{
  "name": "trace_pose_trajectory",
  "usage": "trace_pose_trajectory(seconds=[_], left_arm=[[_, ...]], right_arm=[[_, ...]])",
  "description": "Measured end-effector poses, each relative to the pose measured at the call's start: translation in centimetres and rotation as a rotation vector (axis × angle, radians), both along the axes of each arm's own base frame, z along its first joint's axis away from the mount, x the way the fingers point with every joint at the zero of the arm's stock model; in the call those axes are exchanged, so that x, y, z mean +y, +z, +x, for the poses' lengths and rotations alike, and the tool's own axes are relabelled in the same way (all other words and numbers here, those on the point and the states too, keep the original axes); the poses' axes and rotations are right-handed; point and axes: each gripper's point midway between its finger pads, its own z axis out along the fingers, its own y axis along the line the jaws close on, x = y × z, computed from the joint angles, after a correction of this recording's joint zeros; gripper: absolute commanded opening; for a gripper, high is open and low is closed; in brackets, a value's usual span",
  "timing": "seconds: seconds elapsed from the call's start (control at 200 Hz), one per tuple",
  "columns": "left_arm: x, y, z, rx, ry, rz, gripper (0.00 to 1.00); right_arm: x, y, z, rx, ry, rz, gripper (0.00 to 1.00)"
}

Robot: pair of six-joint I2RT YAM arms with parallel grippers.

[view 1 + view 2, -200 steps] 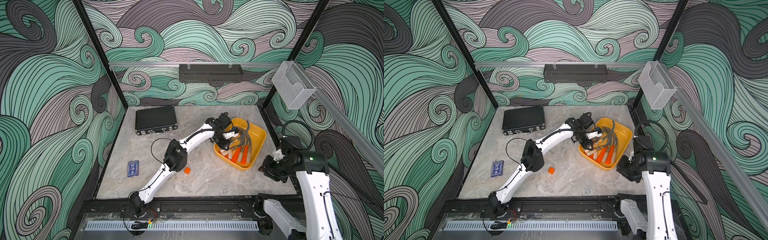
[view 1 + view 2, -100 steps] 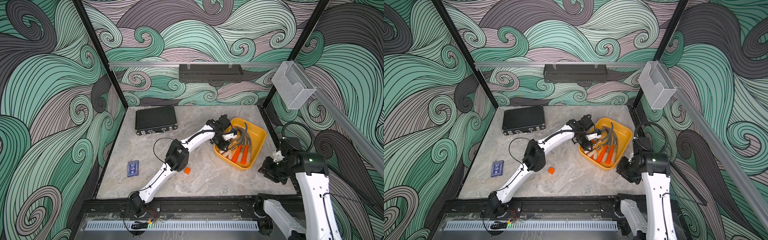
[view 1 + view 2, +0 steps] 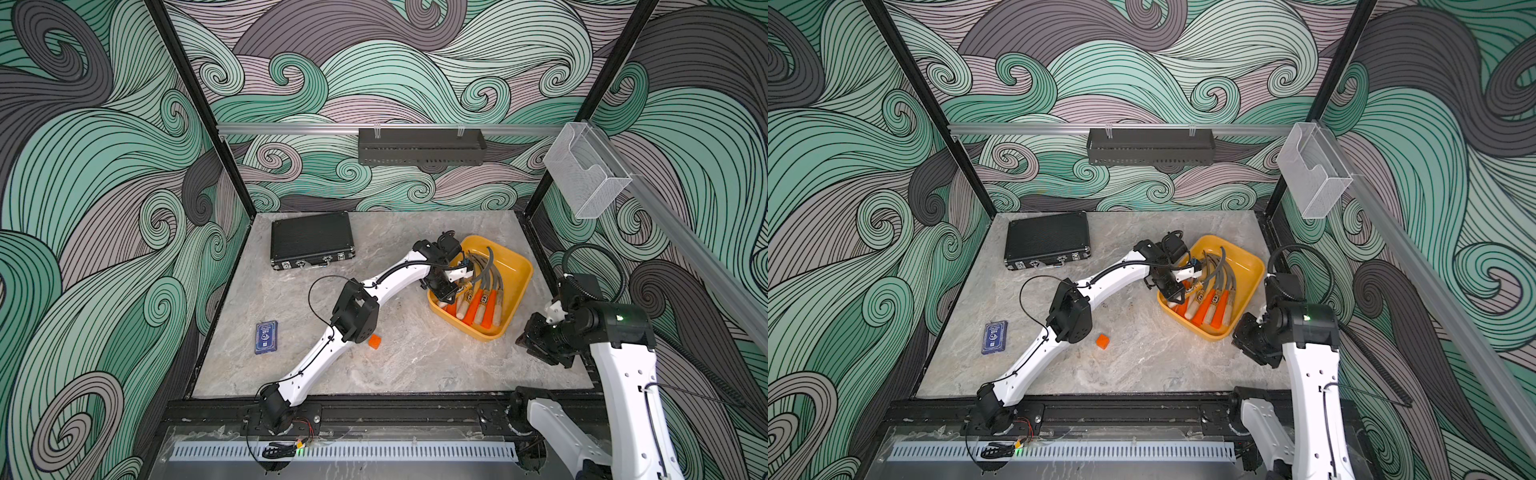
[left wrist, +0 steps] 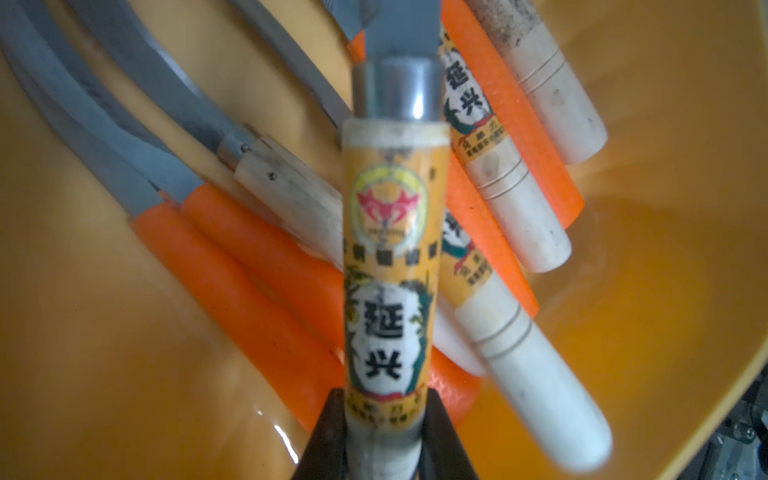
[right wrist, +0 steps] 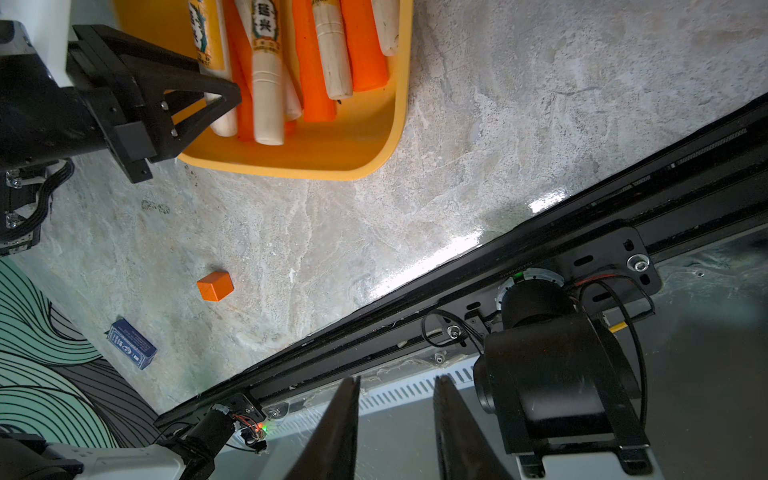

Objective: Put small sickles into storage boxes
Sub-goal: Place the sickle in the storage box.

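The yellow storage box (image 3: 520,266) (image 3: 1252,266) stands at the table's right side. Several small sickles (image 3: 478,305) (image 3: 1208,309) (image 5: 316,62) lie in it, orange and pale wooden handles side by side, grey blades curving toward the back. My left gripper (image 3: 446,291) (image 3: 1177,293) (image 4: 384,409) hangs over the box's near-left corner. It is shut on the end of one pale, labelled sickle handle (image 4: 390,257), held just above the others. My right gripper (image 3: 540,340) (image 3: 1254,340) (image 5: 397,380) is open and empty, off the box's front-right corner, over the front rail.
A black ribbed case (image 3: 311,239) lies at the back left. A small orange cube (image 3: 374,341) (image 5: 215,286) and a blue card box (image 3: 266,337) sit near the left arm. A clear bin (image 3: 586,178) and a black shelf (image 3: 419,145) hang on the walls.
The left gripper has sunk slightly over the box, still holding the sickle. The right arm has hardly moved.
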Motion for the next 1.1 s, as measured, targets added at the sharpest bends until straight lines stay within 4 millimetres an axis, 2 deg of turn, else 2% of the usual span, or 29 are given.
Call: trace_pose_trajectory(seconds=[0.886,1.101], left_arm=[[0.12,0.11,0.29,-0.018,0.002,0.008,0.33],[-0.08,0.43,0.37,-0.028,-0.006,-0.002,0.63]], right_arm=[[0.06,-0.57,0.01,0.02,0.011,0.003,0.33],[0.05,-0.59,0.03,0.019,0.014,0.002,0.35]])
